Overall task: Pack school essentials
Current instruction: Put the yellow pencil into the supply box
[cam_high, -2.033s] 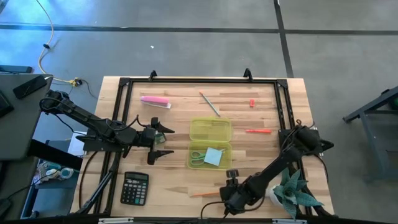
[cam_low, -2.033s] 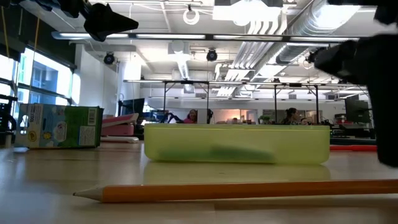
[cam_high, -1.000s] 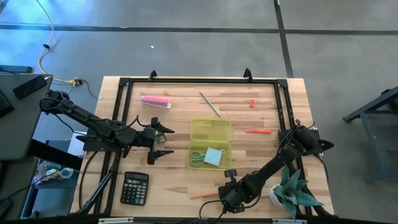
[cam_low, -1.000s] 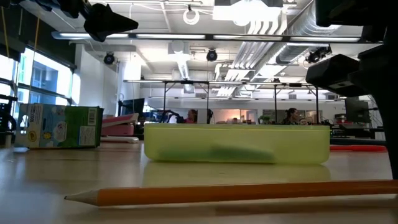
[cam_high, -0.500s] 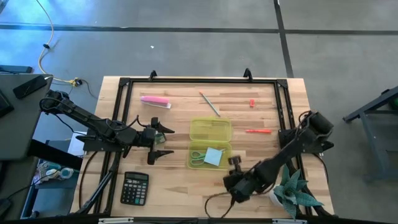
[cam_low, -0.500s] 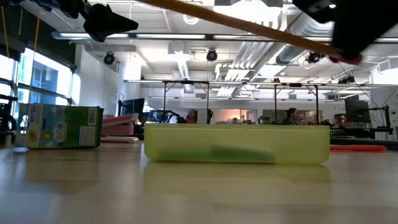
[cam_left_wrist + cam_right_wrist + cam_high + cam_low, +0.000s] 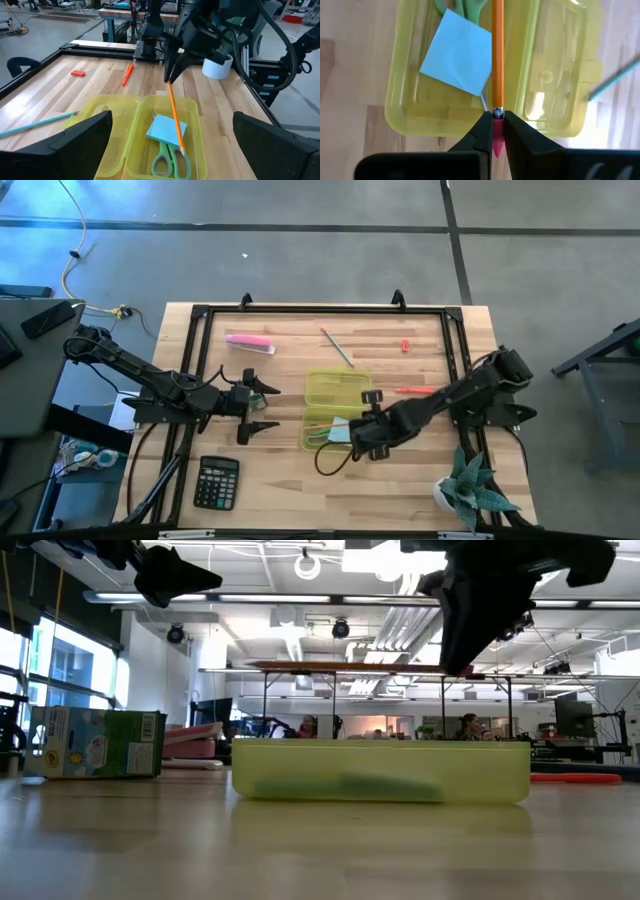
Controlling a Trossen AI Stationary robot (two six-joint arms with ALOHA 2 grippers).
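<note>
I've got the right gripper (image 7: 494, 125) clamped on the long orange pencil's (image 7: 497, 55) eraser end, keeping it above the translucent yellow-green plastic case (image 7: 338, 412). That lines it up to drop in beside the light-blue square note pad (image 7: 458, 59); my left gripper (image 7: 256, 407) waits spread apart nearby.

Two dark jointed arms, black cables, tapered black claw fingers (image 7: 520, 131).

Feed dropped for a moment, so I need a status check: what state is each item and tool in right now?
Yellow-green case: open.
Orange pencil: gripped at its eraser end, off the table, above the case.
Scissors: in the case.
Blue note pad: in the case.
Right tool: shut on the pencil.
Left tool: open, empty.
</note>
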